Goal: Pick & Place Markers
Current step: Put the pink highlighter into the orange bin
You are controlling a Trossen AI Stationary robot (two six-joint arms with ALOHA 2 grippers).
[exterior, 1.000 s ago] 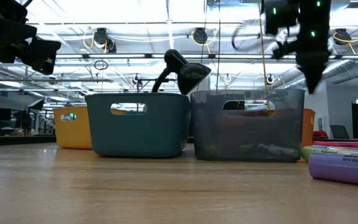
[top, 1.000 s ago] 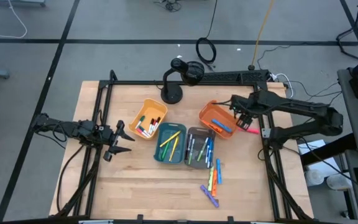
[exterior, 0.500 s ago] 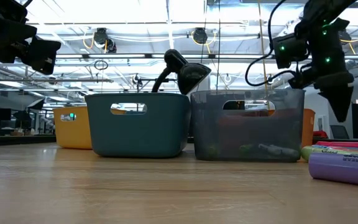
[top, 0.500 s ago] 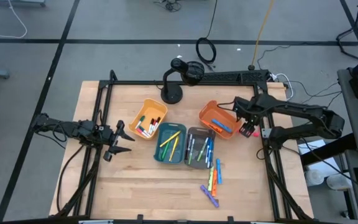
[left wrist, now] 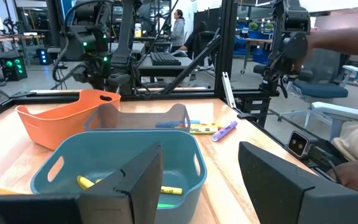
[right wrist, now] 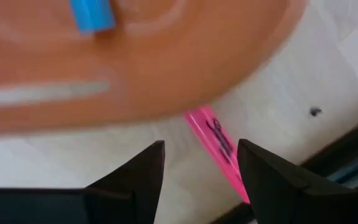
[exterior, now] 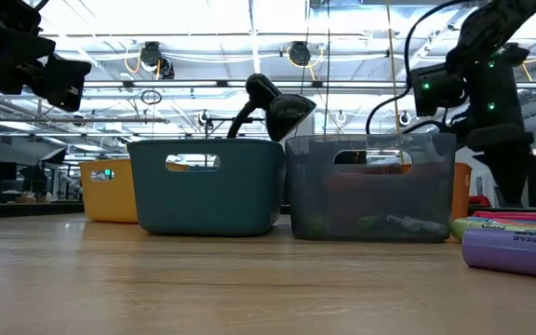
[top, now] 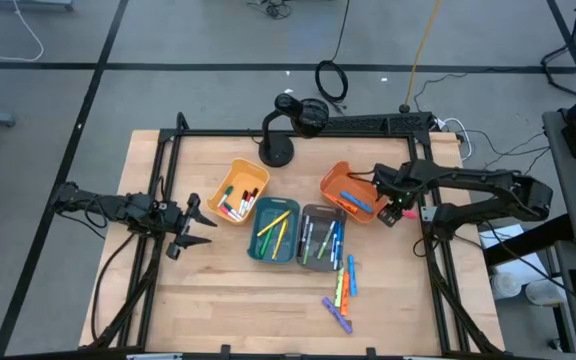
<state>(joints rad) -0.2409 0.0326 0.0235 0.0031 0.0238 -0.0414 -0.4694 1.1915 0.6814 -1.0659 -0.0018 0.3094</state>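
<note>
While the left gripper waits at the table's 9 o'clock edge with its fingers spread and empty, the right gripper hangs low at about 2 o'clock, just beside the orange bin. Its fingers stand apart with nothing between them.

Under that gripper lies a pink marker, flat on the wood just outside the orange bin's wall; in the right wrist view it shows in the gap between the fingers. Its long axis runs out from under the bin's rim at a slant to the gap, so the wrist likely needs a turn to close across the barrel. Which end carries the cap cannot be told.

- Orange bin: a blue and an orange marker inside.
- Yellow bin, 11 o'clock of centre: red and white markers.
- Teal bin, centre: yellow and green markers.
- Grey bin, just right of teal: mixed markers, long axes mostly 12 to 6.
- Loose markers near 5 o'clock, well apart from both grippers; most lie roughly 12 to 6, the purple one aslant.

Judgement: sorting by colour is partly done; the pink marker looks like the next pick.
</note>
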